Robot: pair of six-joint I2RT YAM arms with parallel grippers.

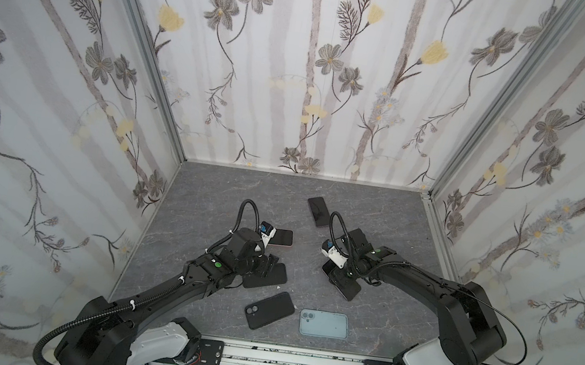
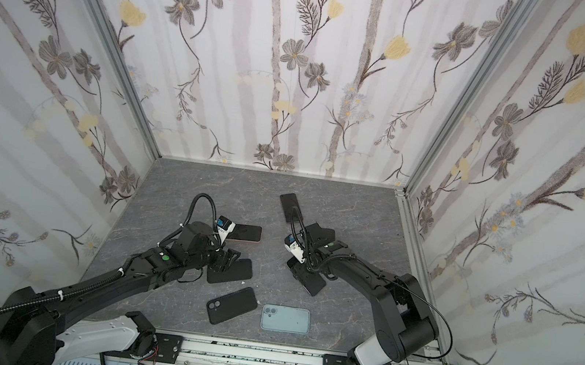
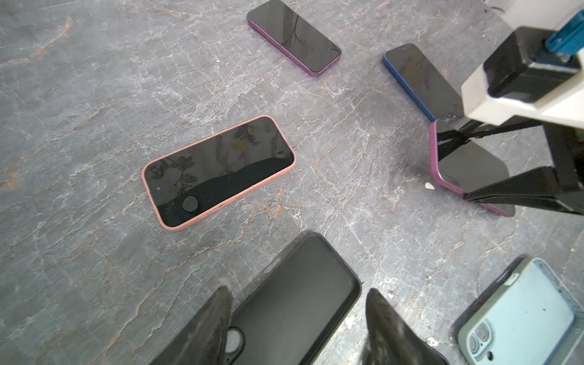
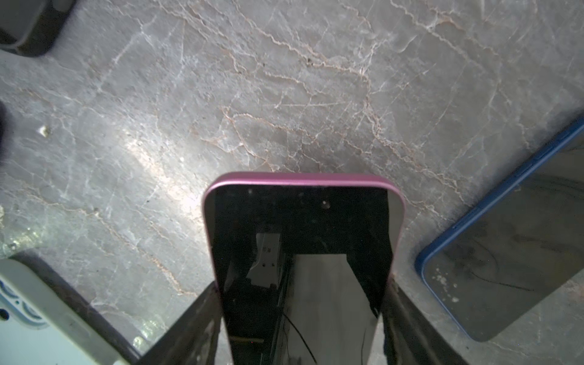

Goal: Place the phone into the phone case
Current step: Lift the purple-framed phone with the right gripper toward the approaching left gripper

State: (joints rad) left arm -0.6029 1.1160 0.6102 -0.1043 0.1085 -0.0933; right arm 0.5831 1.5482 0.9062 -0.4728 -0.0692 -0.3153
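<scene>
On the left, the left gripper hung low over a black case that lay open side up on the grey table. Its jaws stood apart. One finger sat over the camera-hole end of the case, and the other was just beside the case's long edge.

Just behind that case lay a phone in a pink case, screen up. Nearer the front lay a second black case, open side up. Further back, near the middle, a purple phone lay screen up. At the front, just right of the second black case, was a pale blue case.

On the right, the right gripper was clamped on the long sides of a purple-edged phone, screen up. That phone was well apart from the black case, with bare table between them. A blue phone lay just beside it.
</scene>
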